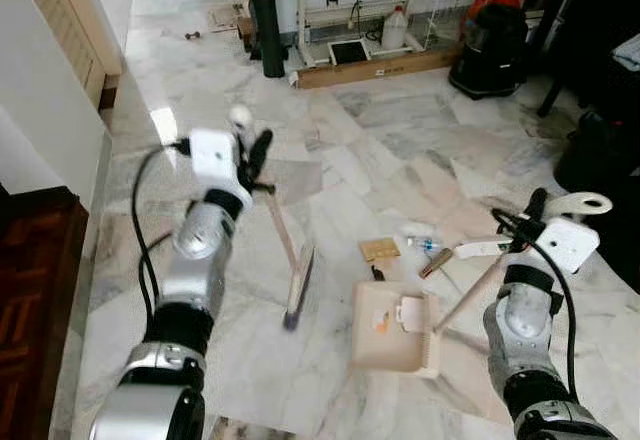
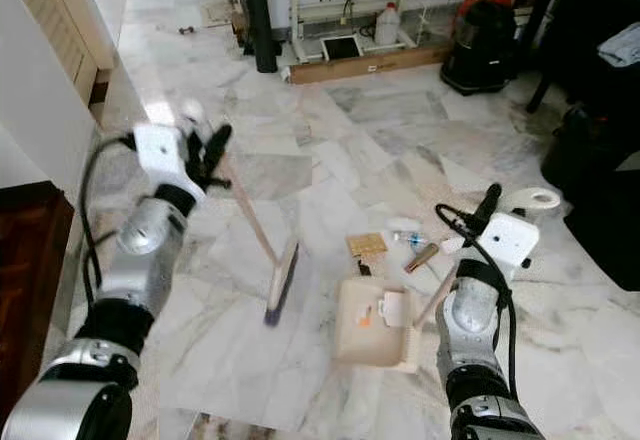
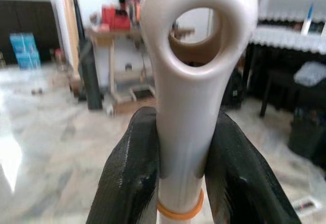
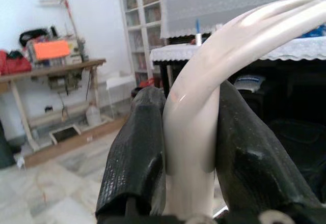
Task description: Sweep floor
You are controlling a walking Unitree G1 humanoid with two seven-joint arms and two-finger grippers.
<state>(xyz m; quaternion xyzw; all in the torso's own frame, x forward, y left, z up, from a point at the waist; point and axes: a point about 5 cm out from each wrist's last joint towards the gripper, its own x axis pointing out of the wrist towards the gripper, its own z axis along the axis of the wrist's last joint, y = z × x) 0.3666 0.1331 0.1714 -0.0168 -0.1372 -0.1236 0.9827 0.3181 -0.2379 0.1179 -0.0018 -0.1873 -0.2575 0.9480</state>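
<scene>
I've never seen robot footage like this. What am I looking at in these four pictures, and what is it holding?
It's a humanoid robot sweeping. The two wide pictures come from its head, looking down at a marble floor. The two close-ups come from cameras on its wrists. The left gripper is shut on a broom, whose head is on the floor. The right gripper is shut on a dustpan's long handle. Scraps of litter lie just beyond the dustpan, and a few bits are already in it.

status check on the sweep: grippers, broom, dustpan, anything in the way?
Left gripper shut on broom handle. Right gripper shut on dustpan handle; pan on floor. Litter beyond the pan, unswept.
</scene>
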